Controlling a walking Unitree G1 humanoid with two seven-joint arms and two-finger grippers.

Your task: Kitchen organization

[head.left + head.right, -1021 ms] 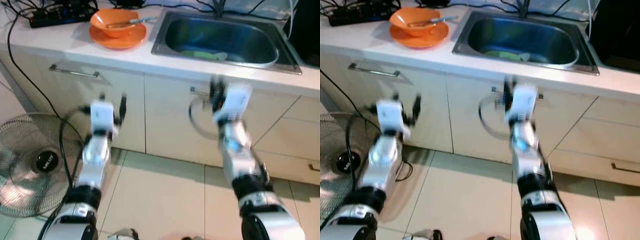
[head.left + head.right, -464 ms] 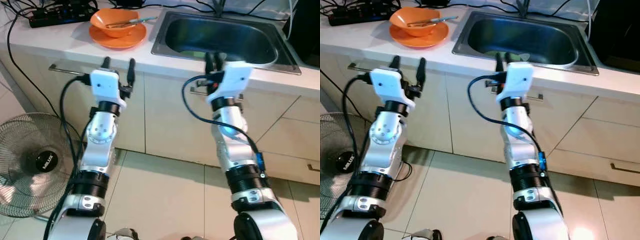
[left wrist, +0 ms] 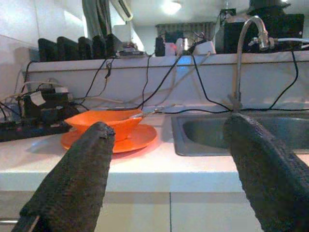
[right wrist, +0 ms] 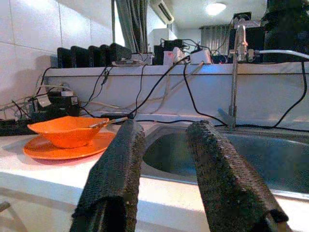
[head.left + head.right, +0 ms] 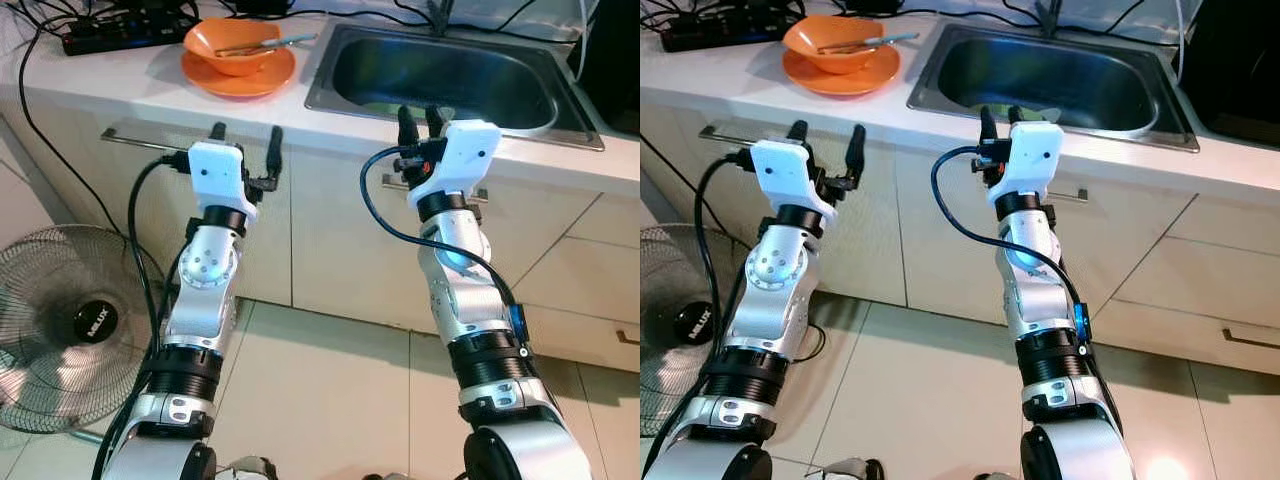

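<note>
Left eye view, change: against the frame 1 s earlier, both arms have risen from cabinet-door height to the counter edge, and the motion blur is gone.
Left eye view, left gripper (image 5: pixel 243 132): raised before the counter front, 2 fingers well apart, holding nothing.
Left eye view, right gripper (image 5: pixel 421 112): at the near rim of the sink (image 5: pixel 330 95), fingers a small gap apart, holding nothing.
Left eye view, task items: orange bowl (image 5: pixel 230 43) sits on an orange plate (image 5: pixel 238 78) on the counter (image 5: pixel 120 90), left of the sink; a utensil (image 5: pixel 262 44) lies across the bowl.
Right eye view, surroundings: power strip (image 5: pixel 700 31) with cables at the counter's back; a green item (image 5: pixel 1005 110) in the sink basin; cabinet handle (image 5: pixel 725 133) just behind the left gripper; fan (image 5: pixel 675 325) on the floor at left.
Left wrist view: bowl and plate lie ahead between the spread fingers (image 3: pixel 72 181); faucet (image 3: pixel 244 53) stands behind the sink.
Right wrist view: sink basin lies directly beyond the fingers (image 4: pixel 113 186); bowl and plate to one side.
</note>
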